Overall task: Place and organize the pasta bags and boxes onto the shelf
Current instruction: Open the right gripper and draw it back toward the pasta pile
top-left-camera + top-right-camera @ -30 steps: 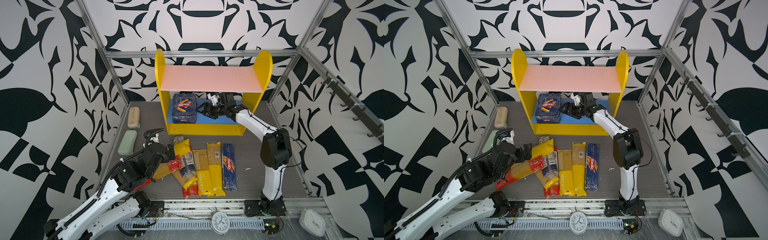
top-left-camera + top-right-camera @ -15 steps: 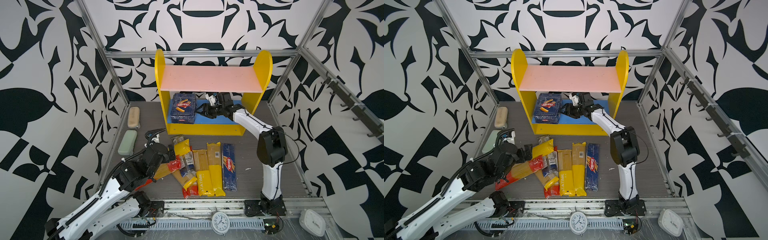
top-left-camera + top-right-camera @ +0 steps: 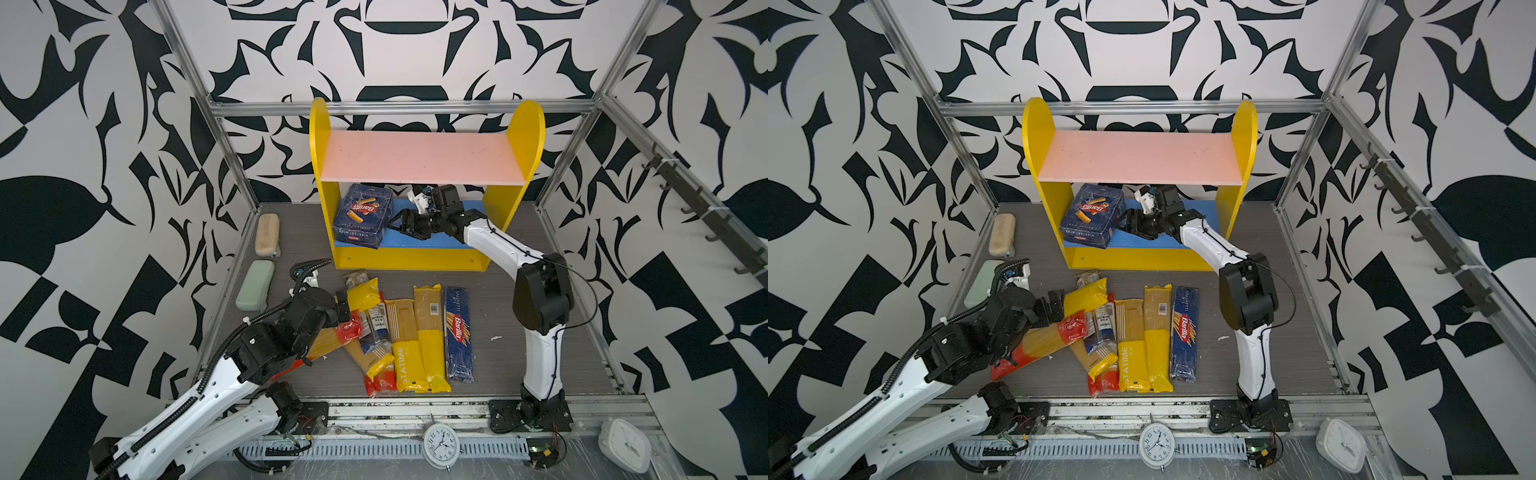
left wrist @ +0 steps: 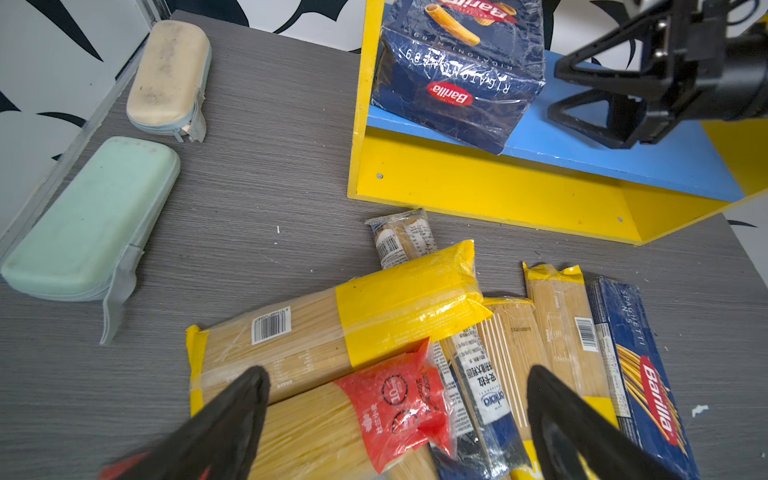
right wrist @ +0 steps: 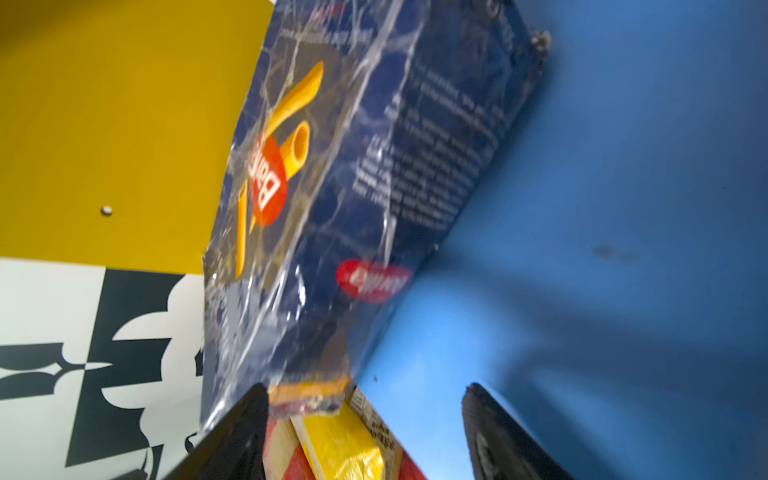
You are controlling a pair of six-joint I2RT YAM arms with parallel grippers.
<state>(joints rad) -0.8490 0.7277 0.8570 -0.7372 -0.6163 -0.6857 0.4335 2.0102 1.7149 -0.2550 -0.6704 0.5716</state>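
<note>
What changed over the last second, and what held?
The right tool crept along the blue lower board toward the wide dark blue Barilla rigatoni carton, which shifted slightly toward the yellow side panel. The open left tool and clear spaghetti packs stayed put.

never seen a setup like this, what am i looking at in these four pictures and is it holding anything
This is a robot with two white-and-black arms, the left arm and the right arm, mounted at the near edge. Two pictures come from a twin camera overhead, so they look almost alike. The other two come from a small camera on each wrist, looking out past the jaws. On the grey table stands a yellow shelf with a wide blue Barilla box on its lower board. In front lie spaghetti bags and a narrow Barilla carton; a beige case and a green case lie at the left. Both arms' jaws are open: the right beside the box, the left over the bags. Nothing is held.
</note>
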